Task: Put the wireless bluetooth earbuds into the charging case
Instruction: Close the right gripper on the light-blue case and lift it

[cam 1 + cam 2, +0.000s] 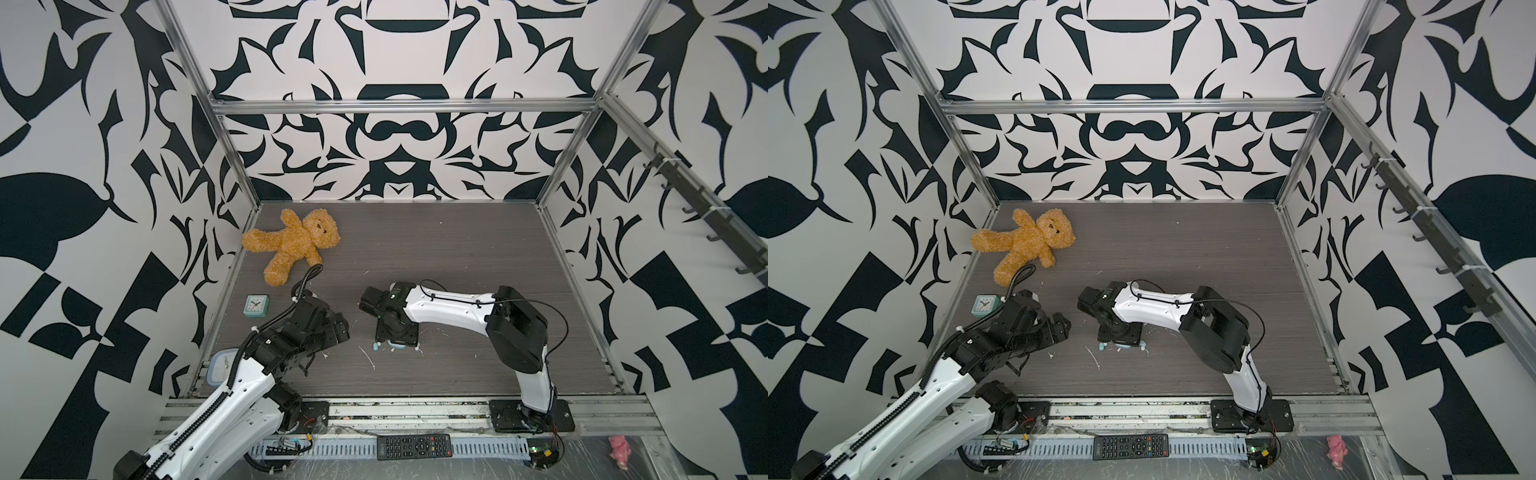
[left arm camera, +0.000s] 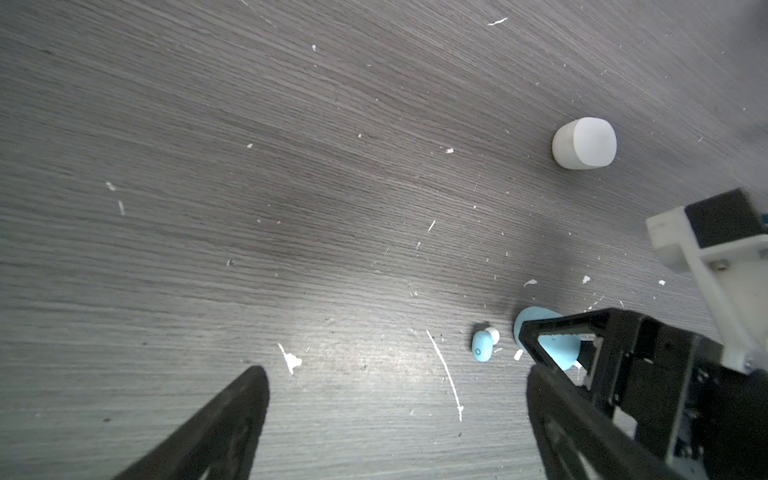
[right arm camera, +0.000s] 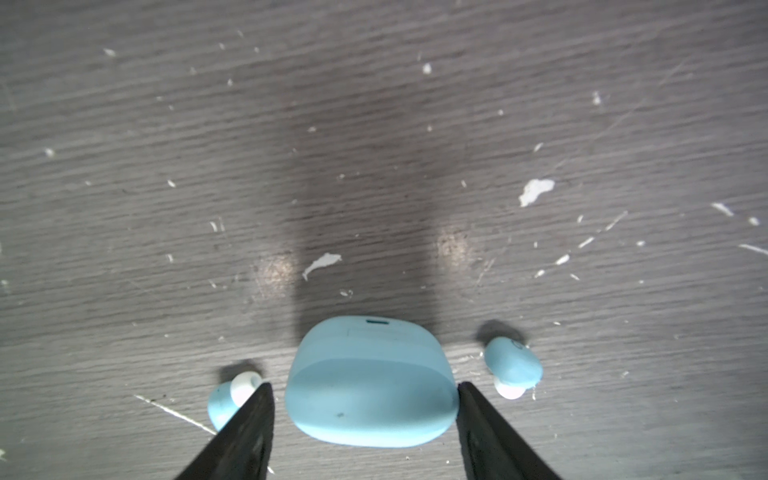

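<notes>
**Light blue earbuds (image 3: pixel 513 365), pair, loose on the surface (image 3: pixel 374 124)**

Location: one earbud lies on each side of the light blue charging case (image 3: pixel 365 365), just beside it. The far earbud (image 3: pixel 226 401) is partly hidden by a finger. Neither is in the case, whose lid is shut.

Handling, as a judgement: tiny, light, hard smooth shells with soft white tips, so expect them to skid or squirt out of a pinch. Take each across its blue body, not by the tip. You will likely have to open the lid first.

Your right gripper (image 3: pixel 363 385) straddles the case, jaws apart, not clamped. Your left gripper (image 2: pixel 395 372) hangs nearby, jaws wide and empty.

Also present: a white case (image 2: pixel 584 143) well apart from the blue one, with no white buds made out. Further off are a teddy bear (image 1: pixel 293 245) and a small clock (image 1: pixel 256 306).
</notes>
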